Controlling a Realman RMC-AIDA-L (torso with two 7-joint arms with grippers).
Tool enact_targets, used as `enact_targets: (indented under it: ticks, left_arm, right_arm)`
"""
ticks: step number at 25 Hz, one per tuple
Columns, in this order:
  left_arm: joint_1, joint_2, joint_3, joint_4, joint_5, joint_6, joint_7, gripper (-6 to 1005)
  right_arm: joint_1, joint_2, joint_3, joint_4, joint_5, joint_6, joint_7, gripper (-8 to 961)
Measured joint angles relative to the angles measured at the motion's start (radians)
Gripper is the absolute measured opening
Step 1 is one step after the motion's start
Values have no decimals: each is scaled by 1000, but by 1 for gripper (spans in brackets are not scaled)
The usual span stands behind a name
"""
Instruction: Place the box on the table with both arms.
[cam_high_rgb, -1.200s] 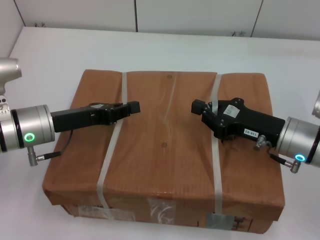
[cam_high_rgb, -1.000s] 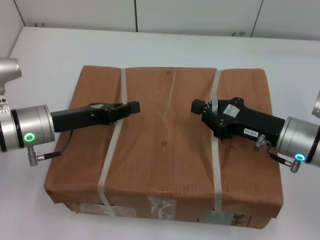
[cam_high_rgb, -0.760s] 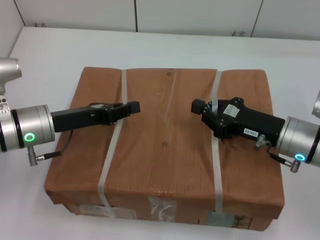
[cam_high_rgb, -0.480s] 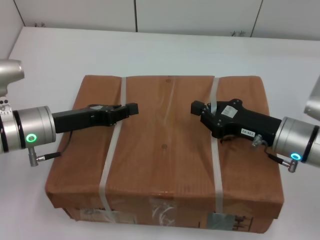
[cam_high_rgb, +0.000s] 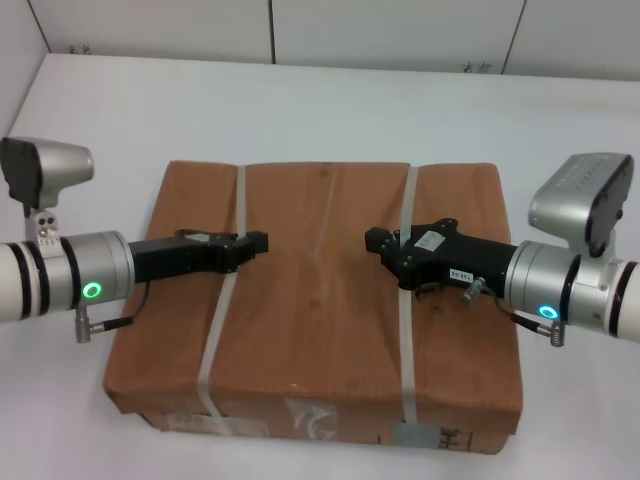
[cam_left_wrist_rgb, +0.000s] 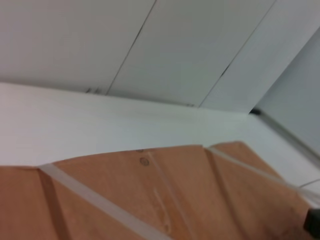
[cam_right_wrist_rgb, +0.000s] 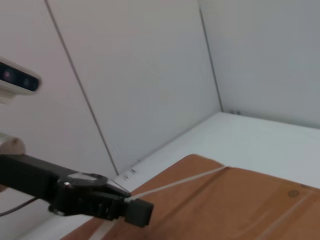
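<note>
The brown cardboard box (cam_high_rgb: 320, 330) hangs by its straps just over the white table (cam_high_rgb: 320, 100), bound by a left strap (cam_high_rgb: 222, 310) and a right strap (cam_high_rgb: 402, 340). My left gripper (cam_high_rgb: 258, 242) is shut and reaches in from the left, lying across the left strap on the box top. My right gripper (cam_high_rgb: 376, 242) reaches in from the right across the right strap, its tip pointing at the left one. The right wrist view shows the left gripper (cam_right_wrist_rgb: 140, 212) over the box (cam_right_wrist_rgb: 240, 205). The left wrist view shows the box top (cam_left_wrist_rgb: 165, 200).
Clear tape and labels (cam_high_rgb: 320, 425) sit on the box's near side. White tabletop (cam_high_rgb: 90, 120) surrounds the box on the left, right and far sides. Grey wall panels (cam_high_rgb: 390, 30) stand behind the table's far edge.
Both arms have come further into view and the grippers have shifted left and down the picture. The box now looks smaller and narrower than before, its far edge lower in the picture.
</note>
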Motion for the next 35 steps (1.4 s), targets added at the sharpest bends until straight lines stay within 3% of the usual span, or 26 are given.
enact_targets:
  ticks: [8, 17, 19, 24, 27, 32, 33, 35]
  left_arm:
    - [-13, -16, 0, 2, 18, -89, 7, 81]
    - [-14, -17, 0, 3, 50, -120, -5, 93]
    - [-16, -17, 0, 3, 52, -133, -7, 158]
    - [-17, -26, 0, 4, 52, -162, 6, 274]
    - [-17, -29, 0, 4, 52, -164, 26, 325]
    - [-17, -30, 0, 4, 48, -165, 39, 410]
    - [-16, -30, 0, 4, 47, -164, 39, 427]
    - [-15, -30, 0, 4, 47, -161, 40, 572]
  right_arm:
    - [40, 0, 6, 59, 2, 147, 7, 63]
    - [34, 0, 26, 66, 4, 149, 12, 72]
    - [26, 0, 58, 67, 4, 160, 9, 74]
    - [4, 0, 115, 80, 5, 189, -22, 260]
    - [4, 0, 124, 86, 6, 208, -22, 481]
    - [0, 0, 126, 93, 7, 222, -19, 728]
    - [-2, 0, 126, 93, 7, 223, -18, 729]
    - [-11, 0, 129, 93, 7, 224, -17, 732]
